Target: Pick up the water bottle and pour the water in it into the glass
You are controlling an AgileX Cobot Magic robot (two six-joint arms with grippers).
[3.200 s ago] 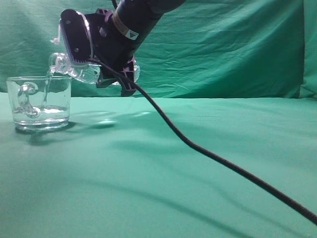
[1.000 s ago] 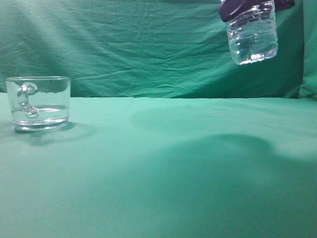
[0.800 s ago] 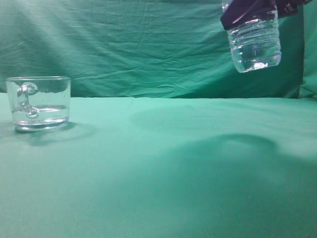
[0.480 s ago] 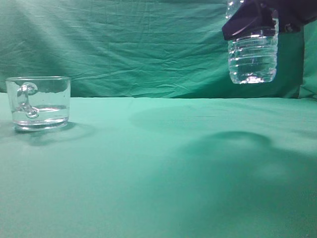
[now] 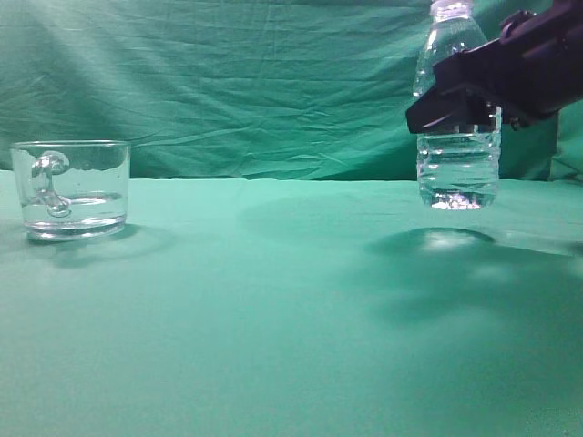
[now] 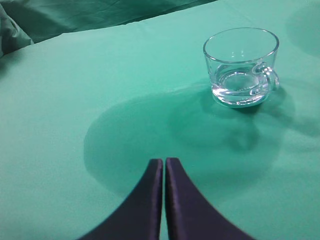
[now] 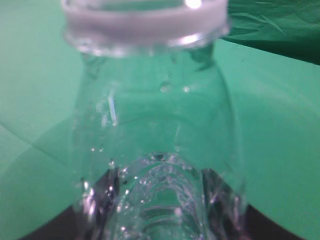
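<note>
The water bottle point(image 5: 458, 155) is clear, ribbed and upright at the right of the exterior view, its base a little above the green cloth, with some water low inside. My right gripper point(image 5: 455, 105) is shut on its middle. The right wrist view looks down on the open pale rim and the bottle point(image 7: 150, 125) fills it. The glass point(image 5: 71, 188) is a clear mug with a handle at the far left, holding a shallow layer of water. It also shows in the left wrist view point(image 6: 241, 67). My left gripper point(image 6: 164, 162) is shut and empty, well short of the glass.
A green cloth point(image 5: 273, 309) covers the table and a green backdrop point(image 5: 273, 82) hangs behind it. A wide stretch of cloth separates the glass from the bottle.
The bottle was tipped over the glass, then carried to the right. Over the last second it has come down upright from the top right corner to just above the cloth.
</note>
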